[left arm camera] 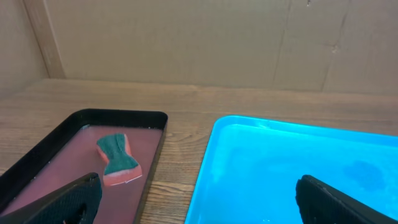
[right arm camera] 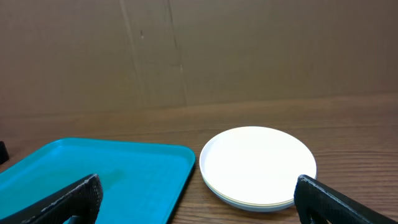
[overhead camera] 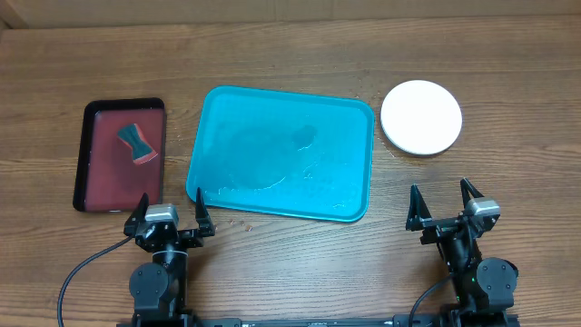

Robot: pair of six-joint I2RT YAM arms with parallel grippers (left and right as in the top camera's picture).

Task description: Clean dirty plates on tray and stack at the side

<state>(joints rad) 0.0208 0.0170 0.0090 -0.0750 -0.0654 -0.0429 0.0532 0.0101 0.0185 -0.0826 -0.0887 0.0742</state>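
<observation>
Tray (overhead camera: 263,127) on wood tbl (overhead camera: 300,268), cardboard wall (left arm camera: 186,37).

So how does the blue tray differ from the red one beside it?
The turquoise tray is larger than the dark red tray. The turquoise tray holds no objects, only smudgy streaks; the red tray carries a sponge. The red tray's rim is black, the turquoise tray's matches its base. Both are rectangular with rounded corners.
</observation>
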